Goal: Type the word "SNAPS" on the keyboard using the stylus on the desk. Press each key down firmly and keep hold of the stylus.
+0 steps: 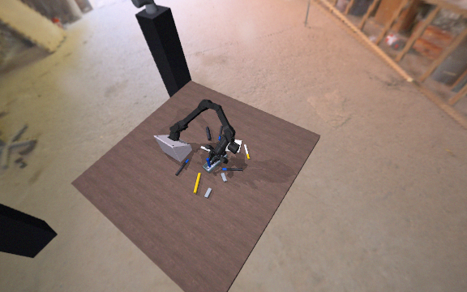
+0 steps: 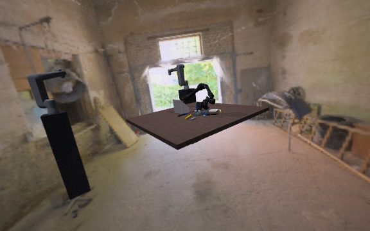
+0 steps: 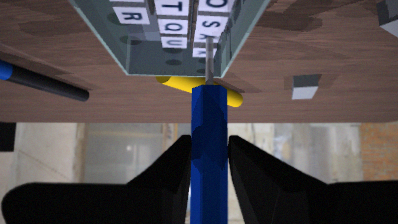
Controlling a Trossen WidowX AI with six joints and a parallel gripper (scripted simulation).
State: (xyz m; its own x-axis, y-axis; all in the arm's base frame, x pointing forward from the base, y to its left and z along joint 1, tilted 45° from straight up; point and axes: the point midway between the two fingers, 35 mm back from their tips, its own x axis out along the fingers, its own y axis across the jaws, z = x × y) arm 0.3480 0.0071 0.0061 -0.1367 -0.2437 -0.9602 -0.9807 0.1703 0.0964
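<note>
A bare workshop or disused industrial hall: beyond the tool's table (image 1: 233, 227) (image 2: 178, 131) lie worn plaster walls (image 2: 326, 42), stained concrete floor (image 1: 363, 195) (image 2: 178, 186) and 1 bright doorway (image 2: 201, 72).

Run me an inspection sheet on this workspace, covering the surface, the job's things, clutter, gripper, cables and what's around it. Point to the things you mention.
Surface: brown wood-grain table top (image 1: 136, 191) (image 2: 178, 131).
Stylus: blue, thin metal tip (image 3: 209, 95), tip over the keyboard's lettered keys; contact unclear.
Keyboard: teal-grey tray (image 1: 206, 169) (image 3: 175, 75) with white lettered keys, S among them.
Clutter: yellow stick (image 1: 197, 183) (image 3: 235, 100), two grey blocks (image 1: 207, 192) (image 1: 224, 177), blue-tipped dark pens (image 1: 182, 167) (image 1: 233, 169), white-and-yellow stick (image 1: 246, 151).
Gripper (image 3: 209, 143): closed on the stylus.
Cables: nothing seen.
Surroundings: concrete floor, worn walls, black pedestals (image 1: 166, 49) (image 2: 64, 154) off the table, a wooden railing at one side.
</note>
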